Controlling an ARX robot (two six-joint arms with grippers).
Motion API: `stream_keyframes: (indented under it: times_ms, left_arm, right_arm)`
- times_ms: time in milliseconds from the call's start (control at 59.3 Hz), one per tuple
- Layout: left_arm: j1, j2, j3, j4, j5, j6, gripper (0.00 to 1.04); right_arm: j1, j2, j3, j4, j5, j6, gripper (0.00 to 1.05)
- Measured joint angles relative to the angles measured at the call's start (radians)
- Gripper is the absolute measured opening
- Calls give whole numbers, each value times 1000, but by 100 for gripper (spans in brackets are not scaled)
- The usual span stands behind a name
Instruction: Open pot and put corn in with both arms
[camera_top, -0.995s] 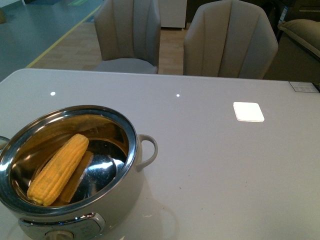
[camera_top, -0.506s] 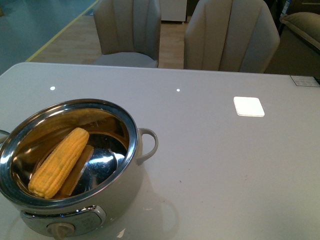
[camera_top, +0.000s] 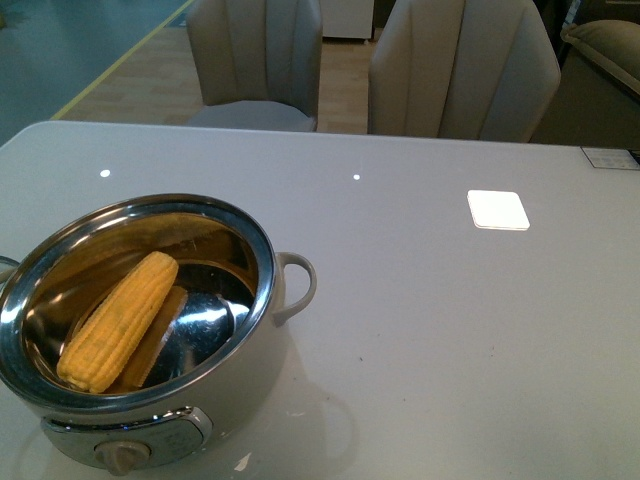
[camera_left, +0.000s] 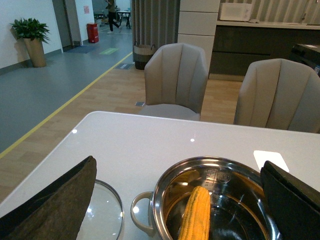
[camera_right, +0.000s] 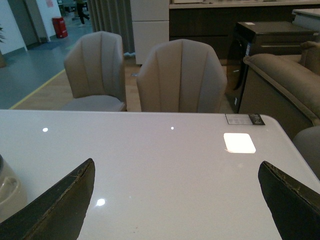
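1. The large cream-white round pot with a steel rim stands uncovered, its mouth unobstructed from above.
2. The yellow corn cob lies across the bowl's left half.
3. The round glass lid lies flat on the pale grey counter beside the pot.

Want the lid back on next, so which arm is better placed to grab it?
Left, probably. Its open jaws frame the pot and the glass lid beside it; the right wrist view shows mostly bare table.

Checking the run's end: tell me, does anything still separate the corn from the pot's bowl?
Nothing visible does. The corn already lies inside the open pot; its glass lid rests on the table beside it.
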Motion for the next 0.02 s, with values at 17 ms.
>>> stream_keyframes:
  times_ms: [17]
  left_arm:
    - [0,0,0,0,0,0,98]
  right_arm:
    - [0,0,0,0,0,0,96]
